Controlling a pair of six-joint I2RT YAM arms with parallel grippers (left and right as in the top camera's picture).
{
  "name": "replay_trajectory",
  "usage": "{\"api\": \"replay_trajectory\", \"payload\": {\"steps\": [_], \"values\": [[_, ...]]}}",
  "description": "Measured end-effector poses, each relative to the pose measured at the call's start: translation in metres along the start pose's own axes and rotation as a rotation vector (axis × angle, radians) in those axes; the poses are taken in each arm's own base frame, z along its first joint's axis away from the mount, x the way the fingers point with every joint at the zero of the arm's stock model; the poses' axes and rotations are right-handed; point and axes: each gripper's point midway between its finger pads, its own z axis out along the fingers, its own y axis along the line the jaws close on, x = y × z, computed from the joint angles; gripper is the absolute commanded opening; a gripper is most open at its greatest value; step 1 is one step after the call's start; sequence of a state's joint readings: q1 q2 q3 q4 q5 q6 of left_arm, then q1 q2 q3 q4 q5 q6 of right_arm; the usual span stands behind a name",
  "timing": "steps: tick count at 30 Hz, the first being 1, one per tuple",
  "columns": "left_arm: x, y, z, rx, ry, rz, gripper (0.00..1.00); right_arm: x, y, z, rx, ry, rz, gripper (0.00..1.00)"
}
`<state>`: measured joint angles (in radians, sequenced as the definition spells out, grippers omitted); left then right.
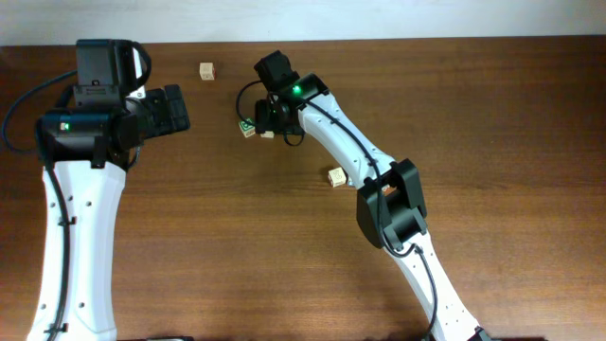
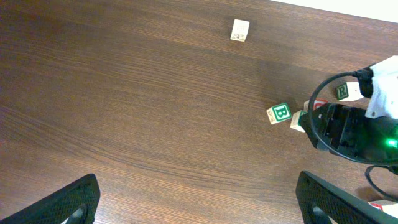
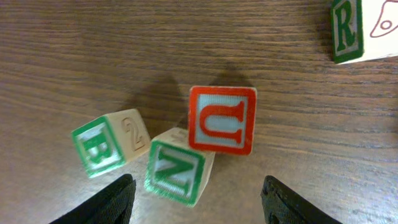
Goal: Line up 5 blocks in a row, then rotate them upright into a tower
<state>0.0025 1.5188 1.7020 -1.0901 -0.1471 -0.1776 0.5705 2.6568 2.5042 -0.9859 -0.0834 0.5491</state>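
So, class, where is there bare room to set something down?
Bare wood between the left arm and right arm, below the block cluster; also right of the right arm. Crowded under the right tool: B, N, U blocks bunched.

The table [image 3: 74,50] is dark brown wood with a fine straight grain and a smooth, low-sheen finish. The U block [image 3: 222,119], N block [image 3: 176,172], B block [image 3: 109,145] and R block [image 3: 364,28] are pale bare wood, matt on the plain sides, with flat red or green print on the lettered faces. The right gripper [image 3: 197,186] has fingers [image 3: 115,202] of matt black plastic, and the right arm [image 1: 336,142] wears smooth, glossy white plastic shells with black plastic joints.
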Motion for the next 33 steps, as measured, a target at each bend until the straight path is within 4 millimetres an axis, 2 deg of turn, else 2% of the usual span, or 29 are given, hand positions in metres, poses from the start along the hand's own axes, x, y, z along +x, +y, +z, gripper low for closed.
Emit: {"api": "replay_trajectory", "payload": {"steps": [6, 10, 13, 24, 33], "values": [[0.0, 0.0, 0.0, 0.0, 0.0, 0.0, 0.99, -0.013, 0.004, 0.004, -0.016, -0.055, -0.003, 0.63], [0.0, 0.0, 0.0, 0.0, 0.0, 0.0, 0.99, -0.014, 0.005, 0.006, -0.02, -0.061, -0.003, 0.54], [0.0, 0.0, 0.0, 0.0, 0.0, 0.0, 0.99, -0.012, 0.007, 0.007, -0.02, -0.058, -0.004, 0.42], [0.0, 0.0, 0.0, 0.0, 0.0, 0.0, 0.99, -0.005, 0.004, 0.008, -0.001, -0.037, -0.006, 0.4], [0.0, 0.0, 0.0, 0.0, 0.0, 0.0, 0.99, -0.001, 0.006, 0.009, 0.003, -0.028, -0.01, 0.32]]}}
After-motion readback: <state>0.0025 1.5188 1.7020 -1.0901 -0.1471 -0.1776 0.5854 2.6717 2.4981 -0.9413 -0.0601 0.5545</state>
